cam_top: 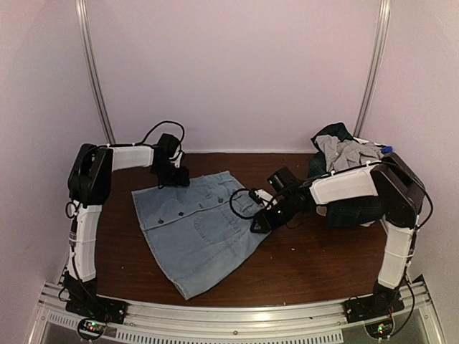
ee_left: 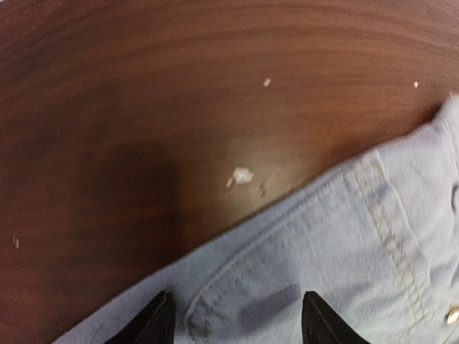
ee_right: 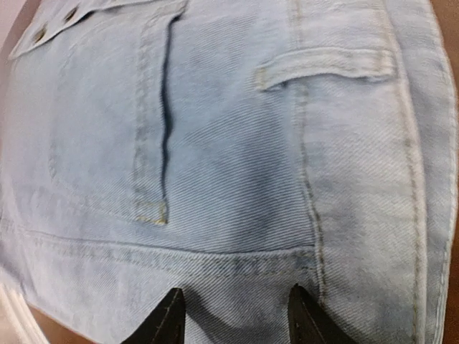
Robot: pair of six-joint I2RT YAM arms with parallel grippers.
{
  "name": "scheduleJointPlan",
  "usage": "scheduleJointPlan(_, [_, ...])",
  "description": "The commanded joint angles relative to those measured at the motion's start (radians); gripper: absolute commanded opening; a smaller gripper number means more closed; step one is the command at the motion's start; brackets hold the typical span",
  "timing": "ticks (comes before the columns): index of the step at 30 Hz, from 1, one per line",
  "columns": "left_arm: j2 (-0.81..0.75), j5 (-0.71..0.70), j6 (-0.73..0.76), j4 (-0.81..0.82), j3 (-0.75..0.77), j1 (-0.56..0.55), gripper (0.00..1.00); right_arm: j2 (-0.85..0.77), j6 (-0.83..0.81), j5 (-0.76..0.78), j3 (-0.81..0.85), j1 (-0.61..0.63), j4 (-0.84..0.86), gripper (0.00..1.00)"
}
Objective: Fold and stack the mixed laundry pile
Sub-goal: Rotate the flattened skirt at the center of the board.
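**Top external view: denim garment (cam_top: pixel 197 229) spread out, mixed laundry pile (cam_top: pixel 344 165) at the far right**

The pale blue denim garment lay flat on the brown table (cam_top: pixel 315 265). The left gripper (ee_left: pixel 237 322) sat at the middle of its far edge, with its fingers apart and a seamed edge of denim showing between them. The right gripper (ee_right: pixel 233 315) was low over the garment's right edge, its fingers likewise parted above the cloth. The mixed laundry pile sat heaped at the table's far right corner.

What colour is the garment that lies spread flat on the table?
The garment is light blue denim; the right wrist view shows it best.
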Motion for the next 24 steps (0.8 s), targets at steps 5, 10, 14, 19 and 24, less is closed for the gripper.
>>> scheduleJointPlan(5, [0.176, 0.081, 0.183, -0.230, 0.500, 0.005, 0.67, -0.194, 0.169, -0.161, -0.104, 0.137, 0.110, 0.55])
scheduleJointPlan(10, [-0.085, 0.077, 0.151, -0.174, 0.254, -0.002, 0.69, -0.162, 0.067, -0.083, -0.028, 0.061, 0.018, 0.56])
scheduleJointPlan(14, [-0.319, 0.071, 0.082, -0.041, -0.135, -0.018, 0.69, -0.049, -0.003, -0.063, 0.077, 0.033, -0.031, 0.53])
scheduleJointPlan(19, [-0.439, 0.061, 0.018, 0.064, -0.471, -0.038, 0.68, 0.063, -0.058, -0.034, 0.145, 0.027, -0.093, 0.51])
scheduleJointPlan(24, [-0.391, 0.041, -0.007, 0.109, -0.569, -0.039, 0.66, 0.028, -0.066, 0.027, 0.042, 0.026, -0.100, 0.50])
